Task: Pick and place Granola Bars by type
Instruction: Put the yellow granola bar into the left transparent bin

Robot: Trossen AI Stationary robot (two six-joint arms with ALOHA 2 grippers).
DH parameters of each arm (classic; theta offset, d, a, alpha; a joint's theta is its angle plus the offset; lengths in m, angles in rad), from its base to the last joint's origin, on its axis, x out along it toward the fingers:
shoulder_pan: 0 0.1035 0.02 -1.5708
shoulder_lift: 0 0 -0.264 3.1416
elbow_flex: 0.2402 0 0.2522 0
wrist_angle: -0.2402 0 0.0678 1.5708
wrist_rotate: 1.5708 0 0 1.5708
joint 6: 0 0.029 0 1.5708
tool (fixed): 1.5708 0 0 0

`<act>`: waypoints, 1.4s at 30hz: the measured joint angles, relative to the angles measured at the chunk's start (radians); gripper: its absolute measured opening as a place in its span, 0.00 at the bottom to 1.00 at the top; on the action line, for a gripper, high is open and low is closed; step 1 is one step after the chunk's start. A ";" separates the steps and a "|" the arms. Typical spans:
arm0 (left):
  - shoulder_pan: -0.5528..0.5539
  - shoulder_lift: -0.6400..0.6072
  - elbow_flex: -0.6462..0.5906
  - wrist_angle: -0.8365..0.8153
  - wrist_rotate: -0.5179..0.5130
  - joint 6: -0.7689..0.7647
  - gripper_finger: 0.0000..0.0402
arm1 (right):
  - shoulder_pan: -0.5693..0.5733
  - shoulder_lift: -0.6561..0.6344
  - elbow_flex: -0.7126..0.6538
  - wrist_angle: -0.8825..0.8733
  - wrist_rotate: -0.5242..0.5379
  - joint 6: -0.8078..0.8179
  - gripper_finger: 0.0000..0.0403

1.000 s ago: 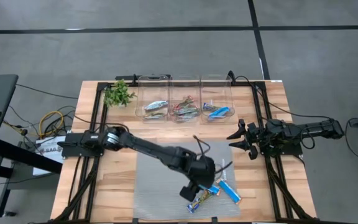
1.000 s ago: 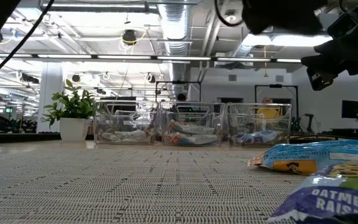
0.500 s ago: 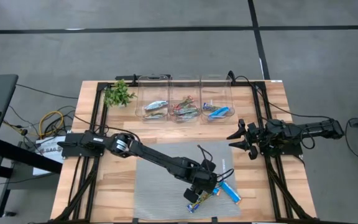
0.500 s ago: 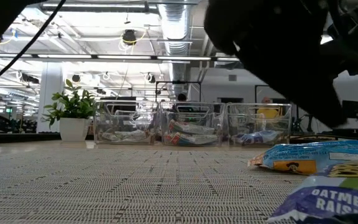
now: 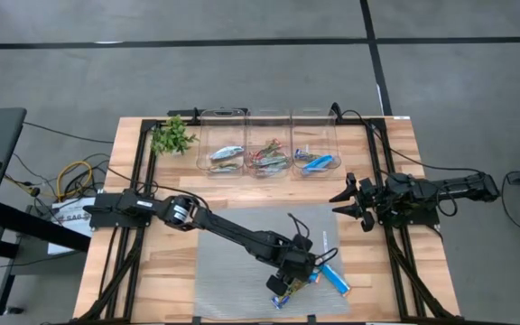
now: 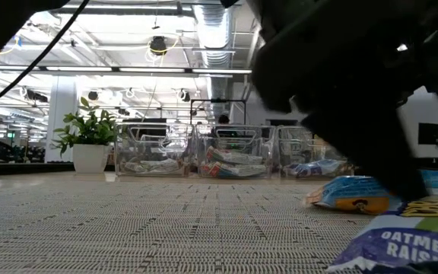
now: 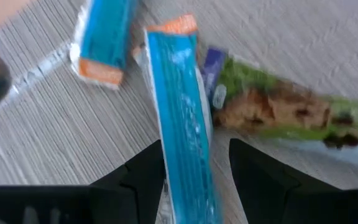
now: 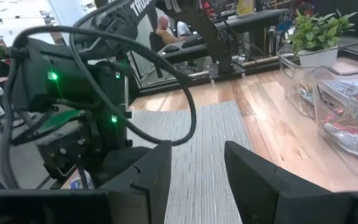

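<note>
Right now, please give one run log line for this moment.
left gripper: open, straddling blue bar on mat | right gripper: open, waiting at right edge

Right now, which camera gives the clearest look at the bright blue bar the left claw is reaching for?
The left wrist view: the bright blue bar fills it, lying between the left gripper's open fingers. The high view shows the bar only as a small blue strip by the gripper. In the low view the arm hides part of it, and the right wrist view doesn't show it.

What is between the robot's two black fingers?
A bright blue bar lies between the left gripper's open fingers, on the grey mat. The left wrist view shows it.
</note>
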 joint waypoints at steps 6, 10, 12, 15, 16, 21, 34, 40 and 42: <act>0.009 0.000 0.000 -0.018 -0.010 -0.001 0.39 | 0.000 0.000 0.000 -0.004 0.000 0.000 0.35; 0.017 0.000 0.000 -0.035 -0.010 -0.032 0.29 | 0.000 0.000 0.000 -0.003 0.000 0.000 0.36; 0.018 0.000 0.000 -0.038 -0.010 -0.047 0.22 | 0.000 0.000 0.000 -0.004 0.000 0.000 0.35; 0.017 -0.001 0.001 -0.042 -0.013 -0.065 0.12 | 0.000 0.000 0.000 -0.004 0.000 0.000 0.35; 0.017 -0.002 0.001 -0.042 -0.013 -0.077 0.09 | 0.000 0.000 0.000 -0.004 0.000 0.000 0.35; 0.030 -0.009 0.003 -0.040 -0.010 -0.203 0.01 | 0.000 0.000 0.000 -0.004 0.000 0.000 0.35; 0.104 -0.087 0.163 0.097 0.130 -0.372 0.01 | 0.000 0.000 0.000 -0.004 0.000 0.000 0.35; 0.114 -0.179 0.168 0.143 0.113 -0.360 0.01 | 0.000 0.000 0.000 -0.004 0.000 0.000 0.36; 0.119 -0.204 0.167 0.164 0.103 -0.357 0.00 | 0.000 0.000 0.000 -0.004 0.000 0.000 0.35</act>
